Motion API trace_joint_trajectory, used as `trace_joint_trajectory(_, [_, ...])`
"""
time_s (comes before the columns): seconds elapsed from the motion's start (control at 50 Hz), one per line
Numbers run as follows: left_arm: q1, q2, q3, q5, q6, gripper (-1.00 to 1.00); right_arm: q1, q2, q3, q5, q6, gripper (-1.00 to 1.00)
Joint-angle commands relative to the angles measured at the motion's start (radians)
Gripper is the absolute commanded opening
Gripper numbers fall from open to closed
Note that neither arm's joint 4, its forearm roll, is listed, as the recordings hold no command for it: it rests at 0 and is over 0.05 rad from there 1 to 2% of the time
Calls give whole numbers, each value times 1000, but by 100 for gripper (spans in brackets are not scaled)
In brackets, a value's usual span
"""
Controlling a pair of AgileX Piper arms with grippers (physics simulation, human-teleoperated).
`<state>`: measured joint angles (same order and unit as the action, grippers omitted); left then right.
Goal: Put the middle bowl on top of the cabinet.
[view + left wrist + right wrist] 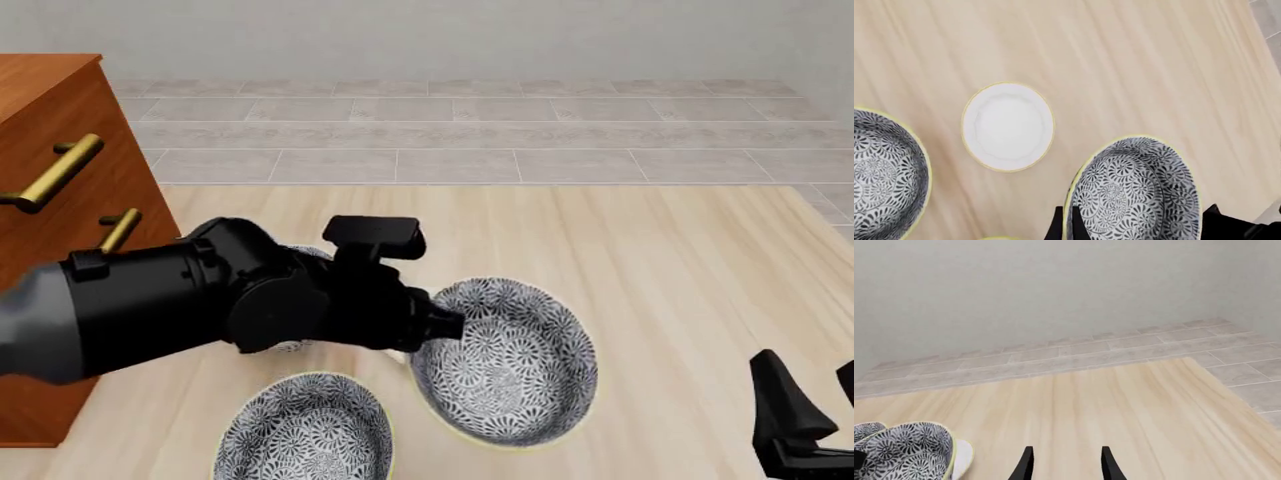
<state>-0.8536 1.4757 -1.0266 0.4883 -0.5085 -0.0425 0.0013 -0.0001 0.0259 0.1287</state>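
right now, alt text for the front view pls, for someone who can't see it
The black left arm reaches across a pale wood table, its pincer at the near-left rim of a patterned bowl. A second matching bowl sits nearer the camera, a reddish-brown cabinet stands at far left, and the right pincer waits at the lower right.

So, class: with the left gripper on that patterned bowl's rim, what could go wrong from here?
1. The left gripper pinches the middle bowl only at its rim, so it may tilt or slip out.
2. The white dish and another patterned bowl sit close and could get knocked.
3. The cabinet top is high.
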Motion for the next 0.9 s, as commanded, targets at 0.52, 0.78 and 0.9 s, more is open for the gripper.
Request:
trace_joint_trajectory(0.52, [145, -129, -94, 216, -51, -100, -1, 0, 0, 1, -1, 100])
trace_joint_trajectory(0.78, [172, -146, -115, 248, -108, -100, -15, 21, 0, -6, 3, 100])
trace_joint_trajectory(0.9, [206, -166, -135, 271, -103, -100, -16, 22, 0, -7, 4, 100])
